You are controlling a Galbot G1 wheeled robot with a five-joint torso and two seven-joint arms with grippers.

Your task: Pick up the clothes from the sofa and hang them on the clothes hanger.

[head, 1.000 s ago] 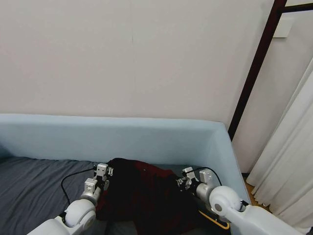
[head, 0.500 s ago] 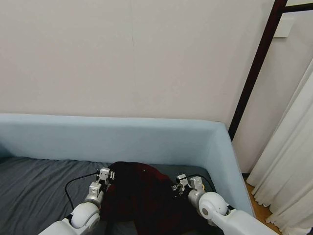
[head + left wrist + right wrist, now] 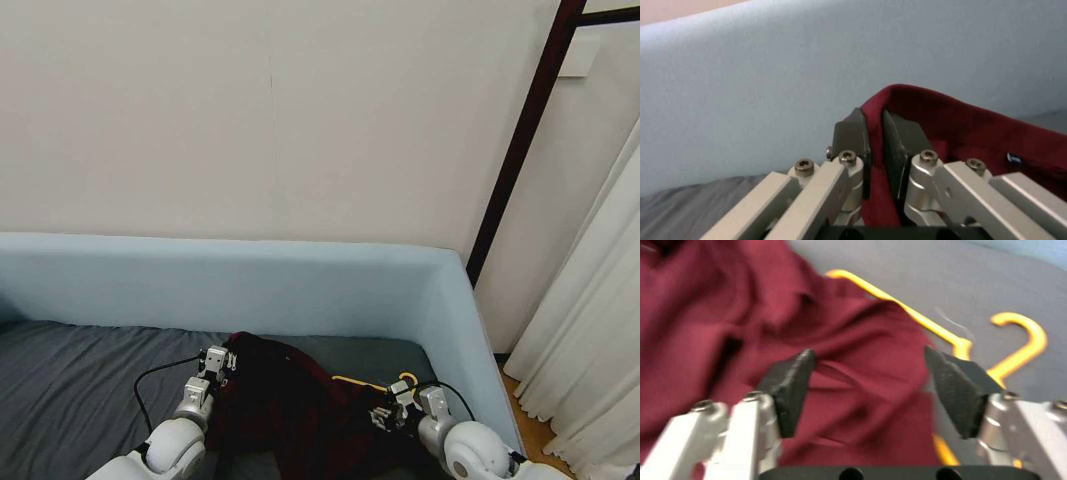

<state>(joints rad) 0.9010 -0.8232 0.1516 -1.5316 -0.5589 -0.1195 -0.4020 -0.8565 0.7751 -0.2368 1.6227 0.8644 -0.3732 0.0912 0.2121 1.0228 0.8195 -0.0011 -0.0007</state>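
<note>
**Desk:** What step is in hand on the pale blue sofa (image 3: 300, 285)?

**Photographer:** The pick-up. A dark red garment (image 3: 285, 400) lies crumpled on the sofa's grey seat (image 3: 70, 380), at six o'clock in the head view and close to the right-hand corner. Nothing is hung yet.

**Desk:** And the arms?

**Photographer:** The left end effector (image 3: 875, 132), at the garment's ten o'clock edge, is pinched narrow on a fold of red cloth. The right end effector (image 3: 870, 375), at its four o'clock, stands wide just above the fabric and holds nothing.

**Desk:** What does the next move call for?

**Photographer:** Probably the right closing on cloth rather than on the yellow hanger (image 3: 372, 383), which lies partly under the garment at its three o'clock. Then both lift together.

**Desk:** The garment itself?

**Photographer:** Soft and heavily creased, with a small blue label (image 3: 1014, 158) inside. It looks likely to sag.
</note>
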